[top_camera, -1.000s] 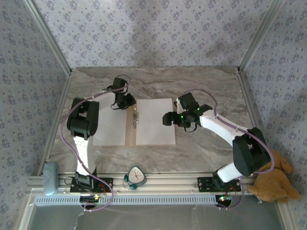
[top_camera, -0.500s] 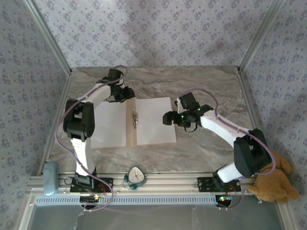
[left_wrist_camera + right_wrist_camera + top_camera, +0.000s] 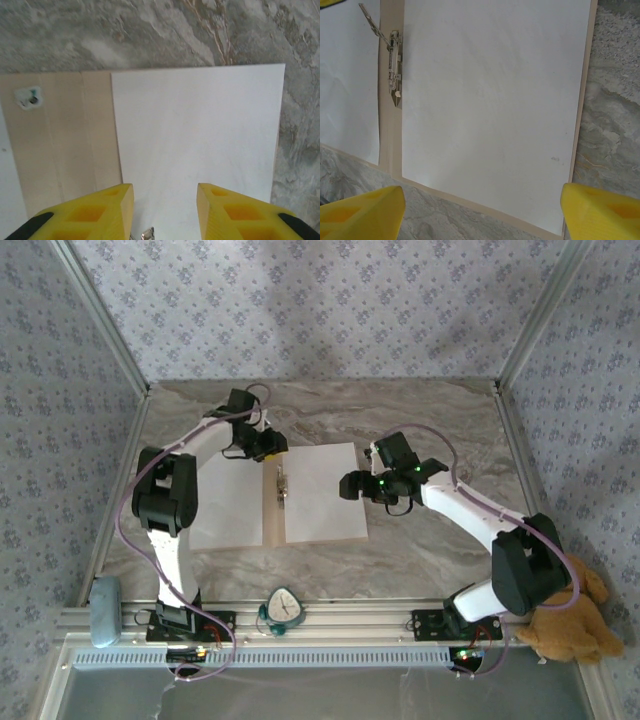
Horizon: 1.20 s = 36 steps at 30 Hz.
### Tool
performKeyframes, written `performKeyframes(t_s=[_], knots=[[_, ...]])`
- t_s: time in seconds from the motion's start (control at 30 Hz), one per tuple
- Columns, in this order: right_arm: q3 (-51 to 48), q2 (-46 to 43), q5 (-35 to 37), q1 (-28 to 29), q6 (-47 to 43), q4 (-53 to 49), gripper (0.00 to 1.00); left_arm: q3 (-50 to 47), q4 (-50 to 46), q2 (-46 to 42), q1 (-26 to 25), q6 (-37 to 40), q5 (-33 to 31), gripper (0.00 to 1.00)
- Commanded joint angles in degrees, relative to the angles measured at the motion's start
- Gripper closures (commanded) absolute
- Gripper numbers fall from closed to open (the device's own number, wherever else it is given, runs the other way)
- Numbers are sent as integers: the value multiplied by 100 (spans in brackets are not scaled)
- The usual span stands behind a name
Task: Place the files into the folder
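the files (image 3: 322, 495) lie flat inside the open folder (image 3: 272, 525), one white sheet on each half, with the metal clip (image 3: 281, 483) on the centre fold between them. the left pincer (image 3: 272, 447) hovers at the folder's far edge, just beyond the clip, its yellow fingers (image 3: 112, 205) parted with nothing between them and a sheet spread ahead of the tips. the right pincer (image 3: 348, 487) hangs over the right sheet's outer part, jaws wide and empty, the clip ahead and to its left, all on the marble table (image 3: 420, 410).
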Motion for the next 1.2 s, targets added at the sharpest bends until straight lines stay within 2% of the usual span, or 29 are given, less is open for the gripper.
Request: performKeyframes(t_s=[0.0, 0.3, 0.63, 1.17], knots=[[11, -178, -29, -2, 94, -151, 17, -164, -7, -395, -75, 100, 348, 61], [-5, -264, -28, -3, 102, -243, 17, -737, 354, -860, -110, -56, 866, 61], [-31, 124, -17, 219, 339, 84, 17, -622, 52, -927, -93, 38, 275, 58], [-79, 1026, 282, 881, 731, 565, 19, -340, -65, -641, 66, -41, 205, 55]])
